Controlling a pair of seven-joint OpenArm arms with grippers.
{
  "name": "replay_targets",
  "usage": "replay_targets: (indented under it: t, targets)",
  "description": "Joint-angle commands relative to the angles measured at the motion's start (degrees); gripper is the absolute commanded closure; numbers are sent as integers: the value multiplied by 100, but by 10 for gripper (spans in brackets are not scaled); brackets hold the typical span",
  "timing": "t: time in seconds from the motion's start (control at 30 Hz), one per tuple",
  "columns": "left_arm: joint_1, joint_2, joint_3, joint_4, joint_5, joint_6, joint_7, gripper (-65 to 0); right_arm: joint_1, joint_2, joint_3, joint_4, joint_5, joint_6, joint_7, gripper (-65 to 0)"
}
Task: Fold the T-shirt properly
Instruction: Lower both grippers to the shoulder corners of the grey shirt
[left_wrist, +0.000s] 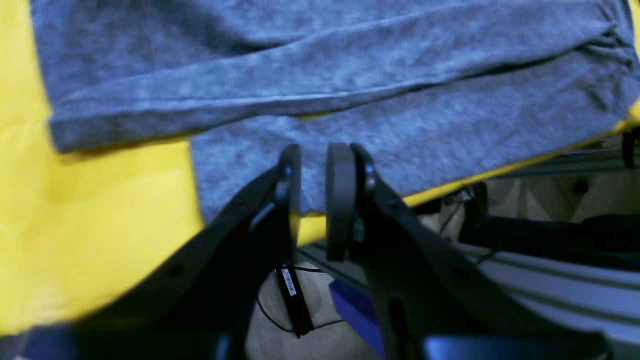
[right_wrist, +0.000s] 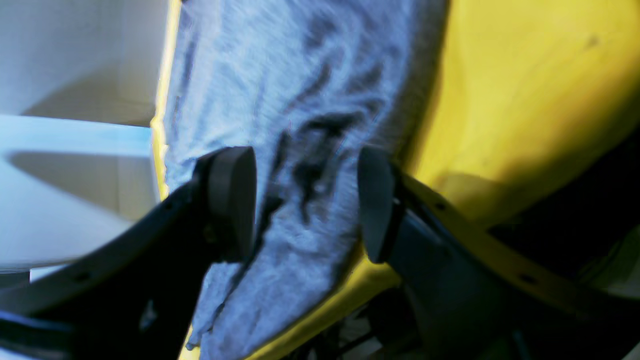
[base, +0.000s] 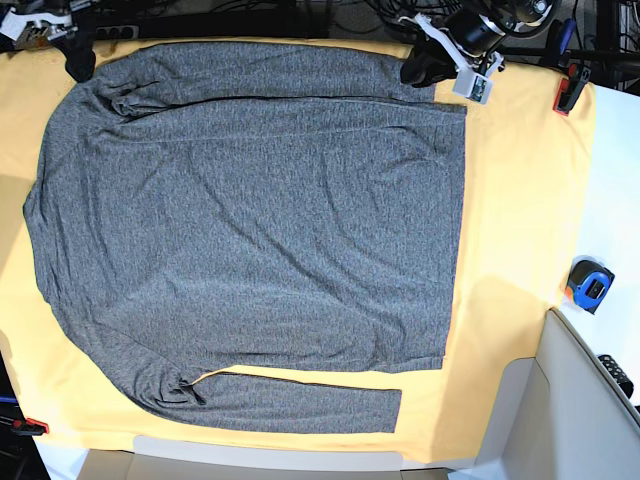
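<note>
Black pads (left_wrist: 340, 200) on the left gripper (left_wrist: 313, 200) sit close to the lens, round and thick. Only a thin gap is between them, and nothing is in it. Just past the tips lies the shirt (left_wrist: 320, 90), soft grey knit with tiny light and dark specks. One long sleeve (left_wrist: 300, 92) is folded flat across it, a straight band with a neat edge. Under the shirt is the smooth yellow cloth (left_wrist: 90, 220).

On the right gripper (right_wrist: 307, 200), the pads stand wide apart. Wrinkly grey knit with dark creases shows in the gap between the jaws, but the jaws are not pinching it. Yellow cloth lies beyond the right jaw.

From above, the shirt is spread flat and wide on the cloth. Both grippers sit at its far edge, one at each top corner. A small blue tape (base: 590, 284) rests well off to the side.
</note>
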Motion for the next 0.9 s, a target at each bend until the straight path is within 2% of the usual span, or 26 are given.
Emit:
replay_targets:
  t: [0.0, 0.2, 0.57, 0.87]
  targets:
    - [46, -30, -26, 79, -40, -17, -109, -95, -54, 39, 0, -82, 66, 51, 55, -325]
    - [46, -39, -35, 44, -40, -17, -109, -95, 42, 39, -26, -574, 4, 51, 28, -325]
    - [37, -30, -17, 44, -40, -17, -109, -95, 130, 39, -35, -601, -5, 51, 28, -325]
    - [37, -30, -26, 44, -40, -17, -109, -95, 183, 39, -650, -601, -198, 51, 63, -325]
